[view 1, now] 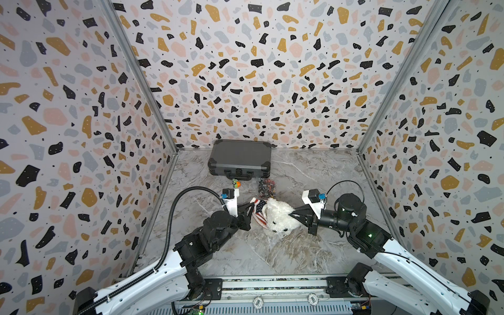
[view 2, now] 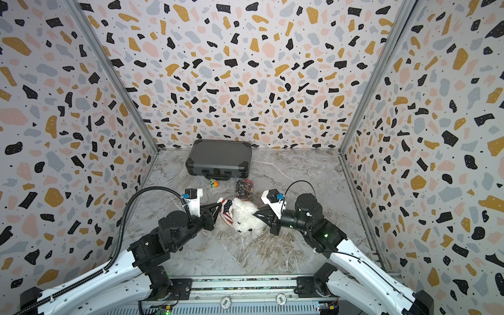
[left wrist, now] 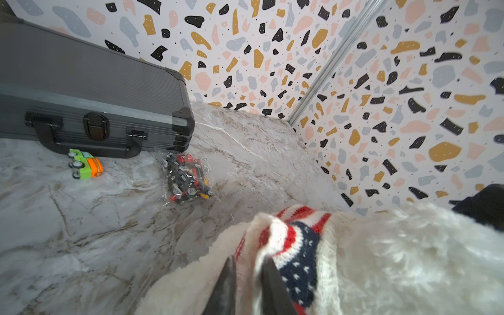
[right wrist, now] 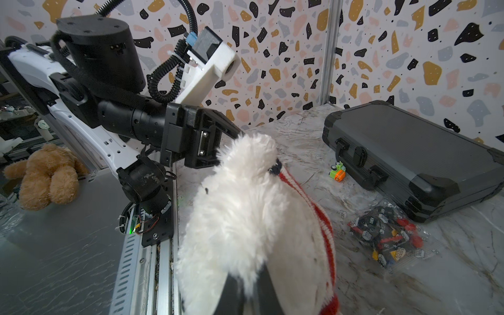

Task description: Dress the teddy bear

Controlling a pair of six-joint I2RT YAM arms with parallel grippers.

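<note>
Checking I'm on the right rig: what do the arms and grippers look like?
Both arms have white shells and black joints. The left arm carries a ribbed black conduit; the right arm a thin black cable and a green light. The left gripper and right gripper have black tapering fingers.

teddy bear (left wrist: 409,259): blurred, cut by edge, left wrist view
right gripper (view 1: 291,214): jaw tips buried in fur
left gripper (left wrist: 248,257): hold on flag sweater (left wrist: 300,253) unclear
bag of bricks (view 1: 266,186): pcs too small to ID, top views

left pincer (view 1: 251,209) opposite right pincer (view 1: 291,214)
</note>
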